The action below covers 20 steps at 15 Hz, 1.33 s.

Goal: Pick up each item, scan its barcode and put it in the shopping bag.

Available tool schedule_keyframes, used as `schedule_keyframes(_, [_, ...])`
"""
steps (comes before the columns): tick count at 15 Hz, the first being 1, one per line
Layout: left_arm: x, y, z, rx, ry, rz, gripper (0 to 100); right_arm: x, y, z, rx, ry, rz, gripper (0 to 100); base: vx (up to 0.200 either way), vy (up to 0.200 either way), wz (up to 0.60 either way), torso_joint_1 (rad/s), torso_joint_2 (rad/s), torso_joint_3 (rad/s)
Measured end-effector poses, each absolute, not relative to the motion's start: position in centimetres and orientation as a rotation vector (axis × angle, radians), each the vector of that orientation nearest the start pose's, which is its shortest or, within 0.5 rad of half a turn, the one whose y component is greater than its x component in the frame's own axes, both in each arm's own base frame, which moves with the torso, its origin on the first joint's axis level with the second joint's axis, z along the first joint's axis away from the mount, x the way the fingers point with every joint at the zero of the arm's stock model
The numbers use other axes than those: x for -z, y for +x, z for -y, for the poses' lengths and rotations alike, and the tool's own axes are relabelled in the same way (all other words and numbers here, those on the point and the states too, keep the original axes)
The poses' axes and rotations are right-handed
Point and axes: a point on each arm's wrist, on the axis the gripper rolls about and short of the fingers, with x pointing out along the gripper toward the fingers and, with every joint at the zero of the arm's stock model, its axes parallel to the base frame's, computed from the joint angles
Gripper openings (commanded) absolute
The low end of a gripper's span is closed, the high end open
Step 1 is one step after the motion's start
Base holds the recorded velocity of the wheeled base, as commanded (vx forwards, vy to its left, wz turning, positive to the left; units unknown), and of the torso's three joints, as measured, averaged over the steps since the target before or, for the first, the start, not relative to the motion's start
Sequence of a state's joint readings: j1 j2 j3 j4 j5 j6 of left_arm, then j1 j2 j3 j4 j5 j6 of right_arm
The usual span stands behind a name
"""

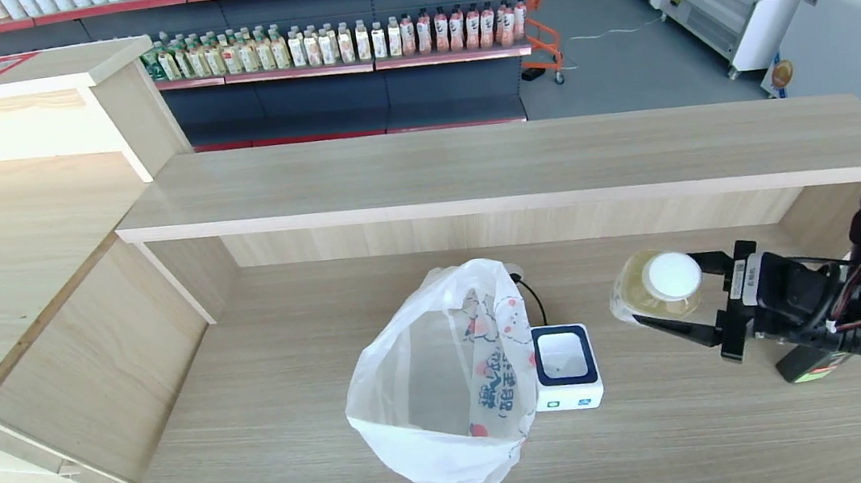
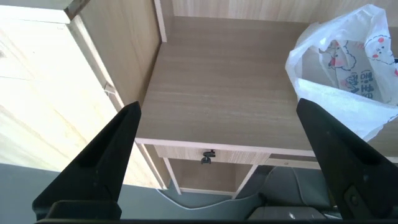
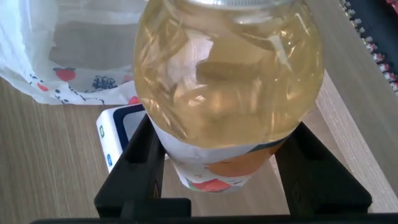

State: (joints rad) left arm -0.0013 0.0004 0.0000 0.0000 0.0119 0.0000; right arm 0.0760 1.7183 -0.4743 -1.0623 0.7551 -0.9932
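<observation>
My left gripper [image 2: 217, 107] hangs wide open and empty over the near edge of the wood-grain counter [image 1: 257, 423]. The thin, crinkled plastic shopping bag [image 1: 447, 385] gapes beside the boxy white scanner [image 1: 566, 366]. Further right, my right gripper [image 1: 665, 292] clamps a clear, rounded, white-capped bottle [image 1: 639, 295] of pale yellow liquid.

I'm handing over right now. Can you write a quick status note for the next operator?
Left gripper: open, empty, above the counter's front edge.
Right gripper: shut on the bottle, just right of the scanner.
Bag: open on the counter, left of the scanner; nothing seen inside.
Done: bottle picked up.
Left: scan it and bag it. A green item under the right arm probably comes next.
</observation>
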Motion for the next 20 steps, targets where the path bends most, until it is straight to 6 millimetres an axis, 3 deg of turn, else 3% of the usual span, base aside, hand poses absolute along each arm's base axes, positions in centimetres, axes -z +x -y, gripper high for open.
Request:
schedule_keyframes(11, [-7.5, -2.3, 0.0, -0.01, 0.0, 0.0, 100, -7.5, 31.0, -4.0, -0.971, -0.852, 0.224, 0, 0.0, 0.0, 0.0, 0.0, 0.0, 0.0])
schedule_keyframes(20, [-7.5, -2.3, 0.0, -0.01, 0.0, 0.0, 100, -5.1, 35.0, -6.2, -1.07, -0.871, 0.313, 0, 0.0, 0.0, 0.0, 0.0, 0.0, 0.0])
